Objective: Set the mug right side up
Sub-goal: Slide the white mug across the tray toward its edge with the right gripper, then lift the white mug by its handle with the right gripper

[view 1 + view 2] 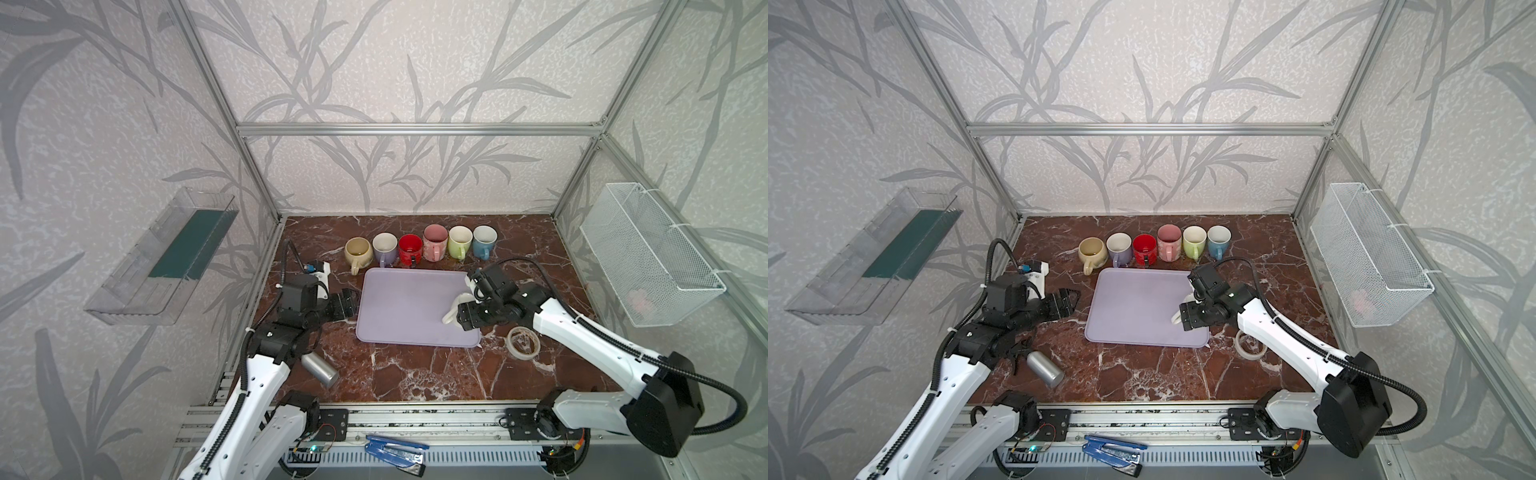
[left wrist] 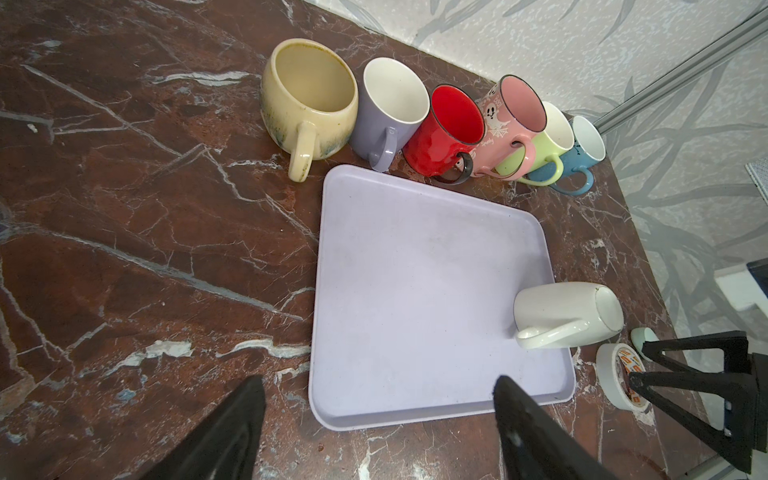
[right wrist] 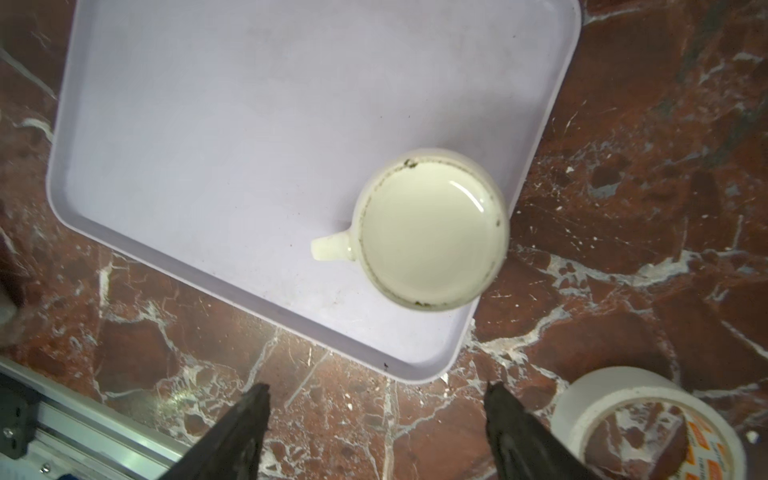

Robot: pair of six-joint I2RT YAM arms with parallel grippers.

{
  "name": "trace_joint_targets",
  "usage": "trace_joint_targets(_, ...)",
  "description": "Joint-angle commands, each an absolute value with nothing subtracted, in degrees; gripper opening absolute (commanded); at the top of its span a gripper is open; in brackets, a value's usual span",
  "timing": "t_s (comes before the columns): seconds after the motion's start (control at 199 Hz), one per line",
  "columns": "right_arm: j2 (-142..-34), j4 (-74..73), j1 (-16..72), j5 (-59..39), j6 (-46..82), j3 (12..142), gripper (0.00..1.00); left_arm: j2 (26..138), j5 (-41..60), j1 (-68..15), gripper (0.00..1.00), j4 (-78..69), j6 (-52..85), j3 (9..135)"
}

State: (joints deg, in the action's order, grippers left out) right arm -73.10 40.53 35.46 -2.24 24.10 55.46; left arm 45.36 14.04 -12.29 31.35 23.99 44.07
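Right tool [image 3: 377, 388]: jaws spread wide, nothing between them. We see it hanging above the near right corner of the lavender tray [image 3: 208, 124], over the white mug [image 3: 432, 232].

Left tool [image 2: 378, 380]: also wide open and empty. In both top views it sits just off the tray's left edge, pointing at the tray.

We find the white mug upside down on the tray, rim on the tray floor and flat base facing up. It stands in the tray's near right corner, tight to the rim. Its handle lies over the tray floor. Neither tool touches it. In both top views the right arm covers most of it.

The tray lies flat on the brown marble desk [image 1: 415, 374].

We count six mugs [image 1: 419, 247] in a row just behind the tray's far edge, all mouth up: cream, lilac, red, pink, green, blue.

A tape roll [image 1: 524, 341] lies on the desk just beside the tray's near right corner. A silver can [image 1: 319, 368] lies on its side off the tray's near left corner.
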Motion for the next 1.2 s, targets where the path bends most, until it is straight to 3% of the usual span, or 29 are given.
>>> trace_joint_targets(0.0,-72.07,34.23,35.02,-3.20,29.15,53.70,0.83,45.24,14.38,-12.46,0.84,31.60,23.20,43.75)
trace_joint_targets(0.386,-71.67,19.41,34.98,0.33,46.67,44.94,0.83,44.78,14.51,-12.57,0.84,31.73,23.20,43.65)
trace_joint_targets(0.767,-78.57,17.34,34.99,-0.53,45.45,48.48,0.84,44.46,14.47,-12.57,0.84,31.68,23.12,43.66)
trace_joint_targets(1.199,-88.87,18.60,35.02,5.18,44.11,56.10,0.84,44.37,14.49,-12.57,0.84,31.73,23.12,43.66)
